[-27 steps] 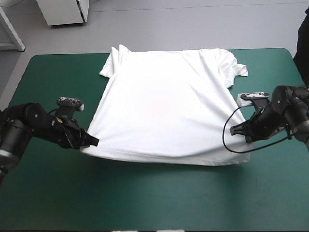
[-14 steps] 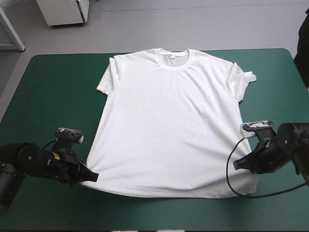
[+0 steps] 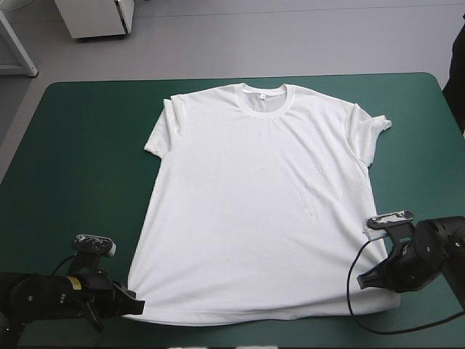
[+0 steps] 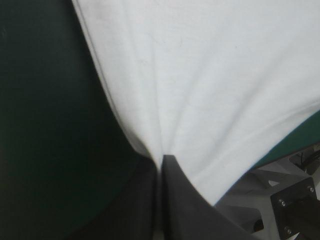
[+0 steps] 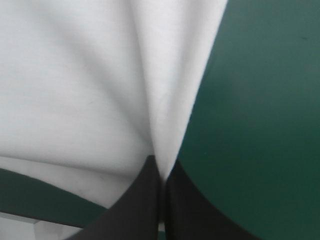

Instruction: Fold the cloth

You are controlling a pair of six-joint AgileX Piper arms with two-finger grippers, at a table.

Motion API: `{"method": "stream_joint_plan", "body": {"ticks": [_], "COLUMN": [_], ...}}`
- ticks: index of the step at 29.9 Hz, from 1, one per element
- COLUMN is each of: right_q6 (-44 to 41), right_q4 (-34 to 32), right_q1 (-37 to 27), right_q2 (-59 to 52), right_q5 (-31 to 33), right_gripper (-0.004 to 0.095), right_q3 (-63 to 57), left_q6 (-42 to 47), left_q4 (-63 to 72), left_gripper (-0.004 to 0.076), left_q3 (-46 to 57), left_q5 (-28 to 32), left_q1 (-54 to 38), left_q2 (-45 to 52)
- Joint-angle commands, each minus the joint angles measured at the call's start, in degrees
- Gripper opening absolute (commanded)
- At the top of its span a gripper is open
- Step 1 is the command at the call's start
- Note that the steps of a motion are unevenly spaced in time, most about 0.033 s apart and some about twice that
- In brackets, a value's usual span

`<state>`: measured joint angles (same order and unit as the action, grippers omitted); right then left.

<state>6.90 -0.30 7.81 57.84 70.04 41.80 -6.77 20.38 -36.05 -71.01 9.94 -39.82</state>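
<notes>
T-shirt: You see the white T-shirt (image 3: 258, 211) spread flat in the middle of the teal-green cover (image 3: 80, 167).
Which way it lies: The collar (image 3: 263, 109) is at 12 o'clock, near the far edge of the table. The hem (image 3: 247, 317) is at 6 o'clock, close to the near edge.
Tag: A small tag (image 3: 261, 93) shows inside the collar.
Sleeves: One short sleeve (image 3: 161, 131) sticks out at 10 o'clock. The other sleeve (image 3: 367, 134) sticks out at 2 o'clock and looks a bit bunched up.
Left claw: Your left gripper (image 3: 134, 304) is held above the table at the 7 o'clock corner of the T-shirt. Its black fingers (image 4: 182, 205) are pressed together and pinch that corner. In the left wrist view, the cloth fans out in soft wrinkles from the tip.
Right claw: Your right gripper (image 3: 365, 280) sits at the 5 o'clock corner. Its black fingers (image 5: 145, 200) are also pressed together and pinch the cloth there. One long wrinkle runs away from the tip.
Hem line: The hem runs from one claw to the other in one gentle curve.
</notes>
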Motion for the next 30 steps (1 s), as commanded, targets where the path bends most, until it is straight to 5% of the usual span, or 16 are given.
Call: {"method": "stream_joint_plan", "body": {"ticks": [1, 5, 10, 13, 20, 30], "right_q6": [-1.3, -1.1, -1.1, -2.2, -4.9, -6.4], "right_q4": [-2.6, 0.8, 1.5, 1.0, -3.3, -4.4], "right_q1": [0.8, 0.8, 0.9, 0.9, 0.9, 0.9], "right_q2": [-0.8, -0.7, -0.7, -0.8, 2.4, 17.0], "right_q5": [0.5, 1.5, 1.5, 1.5, -4.6, -5.4], "right_gripper": [-0.0004, 0.0141, 0.0482, 0.0608, 0.0606, 0.0605], "right_q3": [1.1, 1.1, 1.5, 4.1, 16.6, 30.7], "left_q6": [0.4, 0.2, 0.2, 1.4, 2.1, -2.1], "left_q4": [1.2, 1.3, 1.3, 1.6, -4.0, -7.6], "left_gripper": [-0.0011, 0.0091, 0.0315, 0.0379, 0.0379, 0.0379], "left_q3": [0.2, 0.9, 0.9, -0.8, -11.3, -28.5], "left_q5": [-2.8, -2.8, -2.8, -2.8, 4.1, 18.0], "left_q1": [0.3, 0.3, 0.3, 0.3, 0.2, 0.2], "left_q2": [0.0, 0.0, 0.0, 0.0, -6.0, -34.2]}}
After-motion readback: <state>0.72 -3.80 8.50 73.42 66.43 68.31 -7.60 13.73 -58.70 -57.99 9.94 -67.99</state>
